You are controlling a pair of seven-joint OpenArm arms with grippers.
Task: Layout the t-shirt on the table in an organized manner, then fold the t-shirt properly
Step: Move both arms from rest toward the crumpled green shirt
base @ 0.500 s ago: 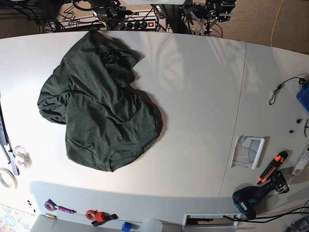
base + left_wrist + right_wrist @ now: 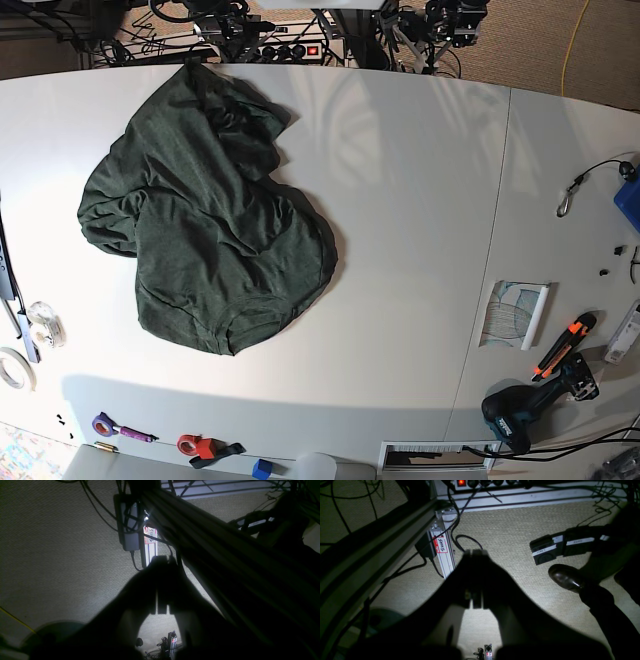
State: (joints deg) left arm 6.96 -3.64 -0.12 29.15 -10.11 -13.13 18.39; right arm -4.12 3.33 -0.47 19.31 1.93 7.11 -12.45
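Spreading comes first: the crumpled green t-shirt [image 2: 210,215] lies on the table [image 2: 420,200], well apart from both jaws; left gripper [image 2: 162,560] and right gripper [image 2: 476,553] look closed, empty; grasp opposite hem corners, pull evenly.

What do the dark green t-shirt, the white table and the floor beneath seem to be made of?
The t-shirt: soft knit cloth, likely cotton jersey; matte, heathered, lying in limp creases. The table: hard smooth board, perhaps laminate; faint sheen, one straight seam. The floor: woven beige carpet or matting, by its fine ribbed texture.
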